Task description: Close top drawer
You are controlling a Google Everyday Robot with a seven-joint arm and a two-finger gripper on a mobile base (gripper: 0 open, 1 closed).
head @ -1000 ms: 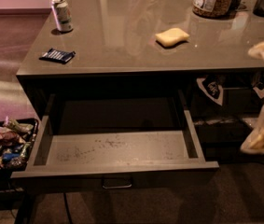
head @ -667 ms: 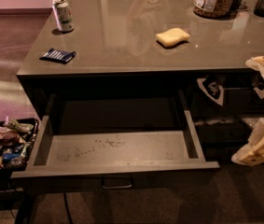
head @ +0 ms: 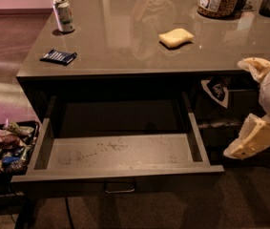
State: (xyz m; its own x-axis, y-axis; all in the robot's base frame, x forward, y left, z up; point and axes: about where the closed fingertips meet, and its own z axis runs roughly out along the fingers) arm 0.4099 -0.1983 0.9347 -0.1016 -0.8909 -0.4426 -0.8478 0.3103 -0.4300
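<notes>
Gripper has edged leftward, fingers spread wide, right of the fully open top drawer; approach step: next, reach its front and push inward.

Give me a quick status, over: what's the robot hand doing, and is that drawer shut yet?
Gripper open, holding nothing, right of the drawer, not touching it. Top drawer pulled wide open, not yet pushed. Nothing seen blocking its slide.

Dim, warm light, with pale glare streaking the worktop. Shadow fills the back of the top drawer; the gripper at the right edge glows pale.
</notes>
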